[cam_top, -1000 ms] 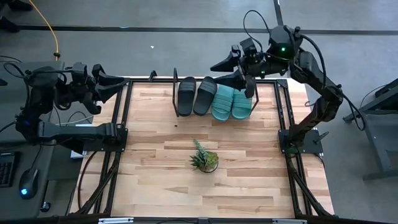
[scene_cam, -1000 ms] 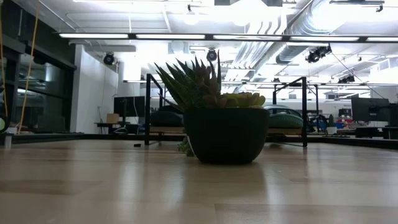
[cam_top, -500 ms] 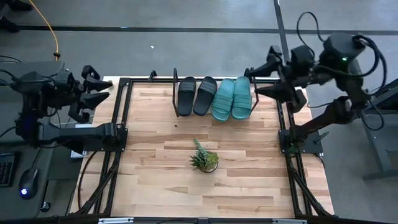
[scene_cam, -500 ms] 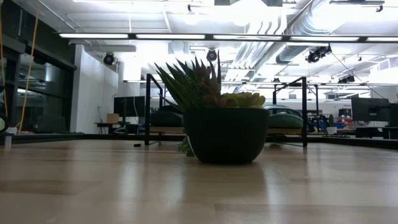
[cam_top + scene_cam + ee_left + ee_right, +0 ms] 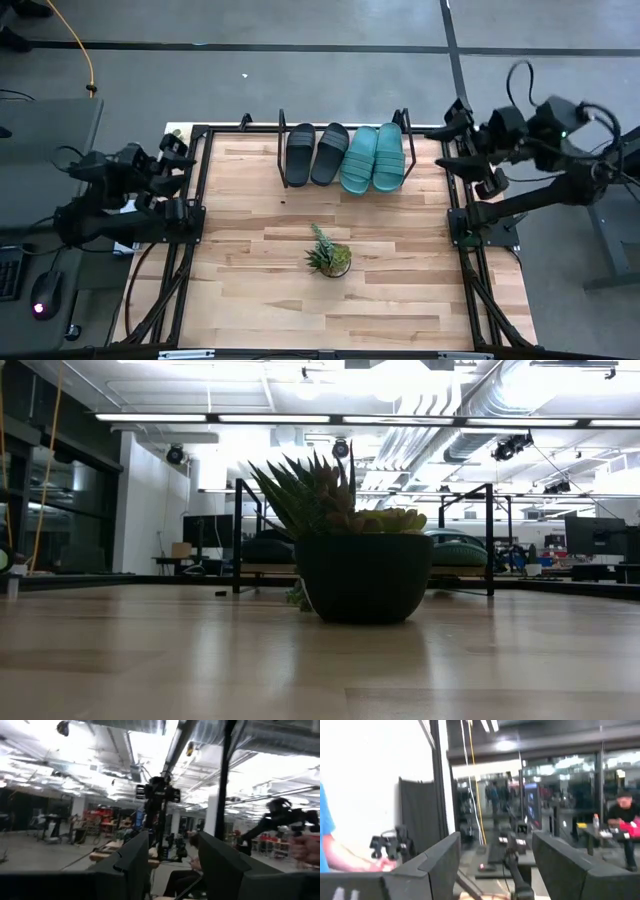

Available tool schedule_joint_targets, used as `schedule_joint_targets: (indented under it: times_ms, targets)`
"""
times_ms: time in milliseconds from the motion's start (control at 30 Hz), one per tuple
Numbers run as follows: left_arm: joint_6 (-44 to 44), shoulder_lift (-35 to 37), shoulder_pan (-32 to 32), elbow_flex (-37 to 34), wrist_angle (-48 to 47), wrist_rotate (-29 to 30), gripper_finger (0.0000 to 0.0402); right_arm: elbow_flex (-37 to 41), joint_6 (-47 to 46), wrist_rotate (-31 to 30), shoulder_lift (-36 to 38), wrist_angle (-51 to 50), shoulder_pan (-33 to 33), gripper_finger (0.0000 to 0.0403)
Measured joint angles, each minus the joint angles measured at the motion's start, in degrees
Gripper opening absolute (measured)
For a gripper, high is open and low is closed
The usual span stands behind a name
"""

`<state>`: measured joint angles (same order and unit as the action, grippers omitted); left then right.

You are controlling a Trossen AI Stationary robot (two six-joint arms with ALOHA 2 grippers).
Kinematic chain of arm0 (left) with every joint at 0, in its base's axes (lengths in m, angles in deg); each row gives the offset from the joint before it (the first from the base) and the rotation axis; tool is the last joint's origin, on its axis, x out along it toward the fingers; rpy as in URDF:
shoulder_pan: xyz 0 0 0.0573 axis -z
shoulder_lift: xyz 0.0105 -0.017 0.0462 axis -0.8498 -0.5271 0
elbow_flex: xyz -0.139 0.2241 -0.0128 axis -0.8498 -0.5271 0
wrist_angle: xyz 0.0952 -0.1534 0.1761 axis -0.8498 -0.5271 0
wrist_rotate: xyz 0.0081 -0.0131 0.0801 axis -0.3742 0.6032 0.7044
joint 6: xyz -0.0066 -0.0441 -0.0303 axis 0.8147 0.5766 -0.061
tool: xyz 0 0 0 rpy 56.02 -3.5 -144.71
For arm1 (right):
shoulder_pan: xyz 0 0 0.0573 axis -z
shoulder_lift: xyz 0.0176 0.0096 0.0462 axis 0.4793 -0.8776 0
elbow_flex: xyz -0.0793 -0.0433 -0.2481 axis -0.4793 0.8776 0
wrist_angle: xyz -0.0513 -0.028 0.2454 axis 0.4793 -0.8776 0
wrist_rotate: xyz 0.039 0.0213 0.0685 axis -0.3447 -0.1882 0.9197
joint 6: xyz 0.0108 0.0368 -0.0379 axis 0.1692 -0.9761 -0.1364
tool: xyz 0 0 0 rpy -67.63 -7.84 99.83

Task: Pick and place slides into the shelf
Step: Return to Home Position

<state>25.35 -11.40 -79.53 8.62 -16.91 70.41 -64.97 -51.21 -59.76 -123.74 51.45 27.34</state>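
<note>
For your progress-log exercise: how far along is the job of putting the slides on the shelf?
Done: two black slides and two teal slides lie side by side on the shelf. In hand: nothing; the left arm and right arm sit at the table sides, jaws open and empty. Left: no slide lies off the shelf.

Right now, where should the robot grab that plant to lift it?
Probably the pot, not the leaves: close across its round dark wall, coming in level from the side. Spiky leaves fill the top, so a straight-down grab would likely crush them. The left gripper and right gripper hang open at either side.
</note>
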Motion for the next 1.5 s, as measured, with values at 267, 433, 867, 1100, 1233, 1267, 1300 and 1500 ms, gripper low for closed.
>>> schedule_joint_targets:
  times_ms: [267, 433, 867, 1100, 1233, 1267, 1300, 1500]
  targets:
    - [0.86, 4.58, 0.00, -6.57, -0.04, 0.18, 0.0156, 30.68, -1.51, 0.09, 16.31, 25.60, 0.02, 0.0235]
    - [0.73, 7.08, 0.00, -10.06, -0.06, -0.38, 0.0156, 46.08, -3.92, 0.09, 24.50, 39.31, 0.00, 0.0235]
    - [2.49, 8.30, 0.00, -15.19, 3.03, -2.24, 0.0156, 73.49, -4.84, 0.10, 34.02, 68.08, 0.00, 0.0235]
    - [2.96, 8.25, 0.00, -15.41, 2.60, -3.39, 0.0156, 84.05, -5.34, 0.03, 34.38, 85.32, 0.00, 0.0235]
    - [2.98, 8.24, 0.00, -15.41, 2.58, -3.61, 0.0156, 83.73, -5.19, -0.09, 34.31, 82.11, 0.00, 0.0235]
    - [2.93, 8.24, 0.00, -15.41, 2.56, -3.62, 0.0156, 83.74, -5.38, -0.38, 34.31, 81.66, 0.00, 0.0235]
    - [2.91, 8.24, 0.00, -15.41, 2.54, -3.62, 0.0156, 83.74, -5.64, -0.48, 34.31, 81.44, 0.00, 0.0235]
    - [2.78, 8.25, 0.00, -15.75, 1.85, -3.62, 0.0156, 83.74, -6.86, -0.46, 34.31, 80.91, 0.00, 0.0235]
